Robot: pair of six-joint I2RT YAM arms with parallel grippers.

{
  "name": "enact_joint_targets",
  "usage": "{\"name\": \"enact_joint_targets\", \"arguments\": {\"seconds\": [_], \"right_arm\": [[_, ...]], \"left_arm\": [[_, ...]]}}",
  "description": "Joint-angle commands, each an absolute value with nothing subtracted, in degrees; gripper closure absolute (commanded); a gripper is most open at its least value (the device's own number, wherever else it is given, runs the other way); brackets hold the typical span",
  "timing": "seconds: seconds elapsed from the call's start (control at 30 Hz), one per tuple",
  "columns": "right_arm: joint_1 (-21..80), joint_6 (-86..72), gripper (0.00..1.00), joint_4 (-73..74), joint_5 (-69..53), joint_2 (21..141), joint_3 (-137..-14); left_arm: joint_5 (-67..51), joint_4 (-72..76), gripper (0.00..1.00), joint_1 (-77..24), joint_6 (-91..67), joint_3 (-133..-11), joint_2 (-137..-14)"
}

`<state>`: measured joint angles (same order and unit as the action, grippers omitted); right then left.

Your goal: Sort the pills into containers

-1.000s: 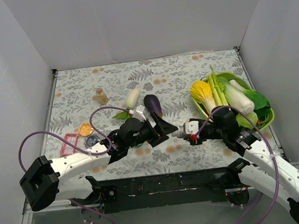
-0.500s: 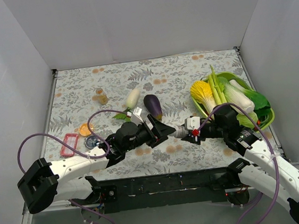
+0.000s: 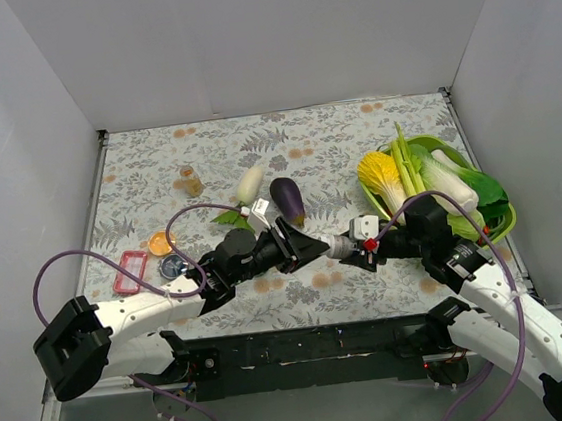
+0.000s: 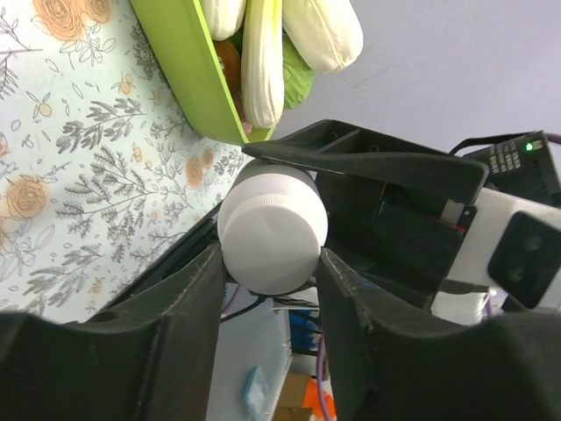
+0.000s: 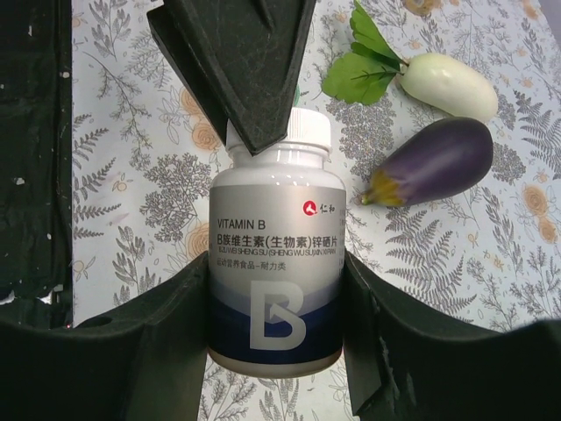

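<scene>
Right end effector (image 5: 276, 338), lower centre of the overhead view, is clamped around the body of a white vitamin B bottle (image 5: 276, 263). Left end effector (image 4: 272, 267) is closed on its cap (image 4: 272, 230). The bottle's long axis lies level along the line between the two arms, cap toward the left arm. Judgement: the cap is to be unscrewed; no loose pills are visible.

Table (image 3: 334, 145): floral cloth, grey walls around, tray (image 4: 188, 61) of vegetables at right. Orange dish (image 3: 161, 243) and blue dish (image 3: 174, 266) sit at middle left, nearer the left arm.
</scene>
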<state>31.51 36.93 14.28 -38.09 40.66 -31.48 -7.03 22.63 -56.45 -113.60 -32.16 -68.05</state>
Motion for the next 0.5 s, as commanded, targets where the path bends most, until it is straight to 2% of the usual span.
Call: {"name": "enact_joint_targets", "arguments": {"seconds": [0.0, 0.07, 0.17, 0.33, 0.43, 0.47], "right_arm": [[31.03, 33.23, 0.99, 10.29, -41.92, 39.90, -33.66], [30.50, 31.65, 0.99, 9.67, -42.89, 39.99, -33.49], [29.71, 27.78, 0.99, 8.62, -45.52, 40.17, -32.79], [28.57, 15.32, 0.99, 4.76, -53.95, 40.34, -29.72], [27.60, 0.78, 0.99, -3.84, -60.45, 40.60, -26.38], [27.25, -3.65, 0.99, -10.91, -63.08, 40.61, -23.41]], "left_arm": [[-10.72, 29.00, 0.63, -56.43, -110.75, -30.94, -67.59], [-12.03, 31.19, 0.73, -56.34, -107.34, -30.50, -67.41], [-15.81, 30.94, 0.81, -56.34, -101.53, -30.76, -66.54], [-27.14, 20.61, 0.85, -56.34, -79.66, -35.05, -65.04], [-31.45, 10.94, 0.86, -56.34, -66.07, -38.31, -63.90], [-31.64, 9.07, 0.86, -56.34, -63.66, -38.84, -63.37]]}}
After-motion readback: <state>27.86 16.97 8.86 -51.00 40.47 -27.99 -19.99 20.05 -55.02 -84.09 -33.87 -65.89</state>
